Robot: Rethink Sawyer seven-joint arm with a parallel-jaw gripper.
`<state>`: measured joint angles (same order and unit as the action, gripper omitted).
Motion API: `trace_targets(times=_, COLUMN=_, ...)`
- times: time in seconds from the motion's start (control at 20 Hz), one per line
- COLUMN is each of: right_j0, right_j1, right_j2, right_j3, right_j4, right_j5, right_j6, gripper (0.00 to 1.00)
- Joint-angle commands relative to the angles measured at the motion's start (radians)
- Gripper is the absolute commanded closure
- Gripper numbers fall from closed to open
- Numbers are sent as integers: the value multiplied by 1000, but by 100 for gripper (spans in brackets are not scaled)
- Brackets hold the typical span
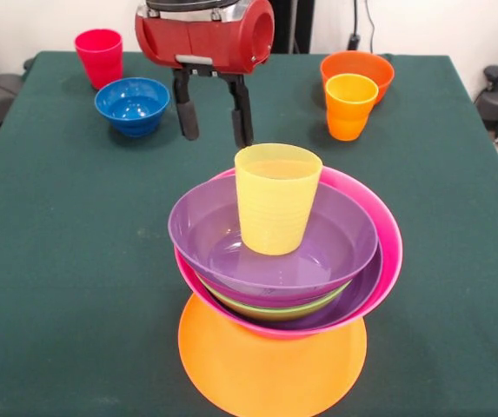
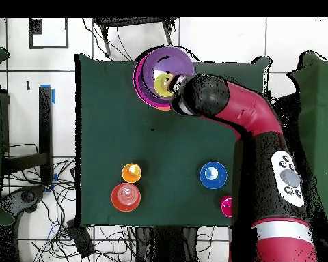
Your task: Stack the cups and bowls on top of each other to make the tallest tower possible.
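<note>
Front view, left to right. Far left: one red cup point(image 1: 99, 55) upright on the table point(image 1: 49, 261), one small blue bowl point(image 1: 132, 105) just right of it and nearer. Centre: claw point(image 1: 213, 122) hangs from the red arm point(image 1: 205, 35), two black fingers point(image 1: 186, 111) spread apart, open, gripping nothing, above the table just behind the tower point(image 1: 279, 287). Tower stands near centre: large orange bowl point(image 1: 270, 365) upside down as base, large pink bowl point(image 1: 379, 261) on it, lime green bowl point(image 1: 283, 310) showing as a thin rim inside, one purple bowl under the green one, one on top, one translucent yellow cup point(image 1: 276, 204) upright in the top purple bowl. Far right: one red-orange bowl point(image 1: 358, 69), one orange-yellow cup point(image 1: 350, 106) touching or just in front of it.

Count: three cups, seven bowls; five bowls plus one cup in the tower.

Table has a dark green cloth. Light wall behind, cables at the right edge. Overhead view: white tiled floor point(image 2: 30, 102), cables near the table's bottom-left corner.
</note>
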<state>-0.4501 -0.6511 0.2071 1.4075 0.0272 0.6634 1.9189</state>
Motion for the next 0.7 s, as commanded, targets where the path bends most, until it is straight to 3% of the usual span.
trace_targets(times=0.05, right_j0=-18, right_j1=-1, right_j2=58, right_j3=88, right_j4=-6, right_j5=130, right_j6=-25, gripper=0)
trace_targets(times=0.45, right_j0=-59, right_j1=-73, right_j2=4, right_j3=189, right_j4=-43, right_j5=126, right_j6=-34, gripper=0)
trace_targets(times=0.7, right_j0=-87, right_j1=-115, right_j2=-8, right_j3=286, right_j4=-56, right_j5=71, right_j6=-21, gripper=0)
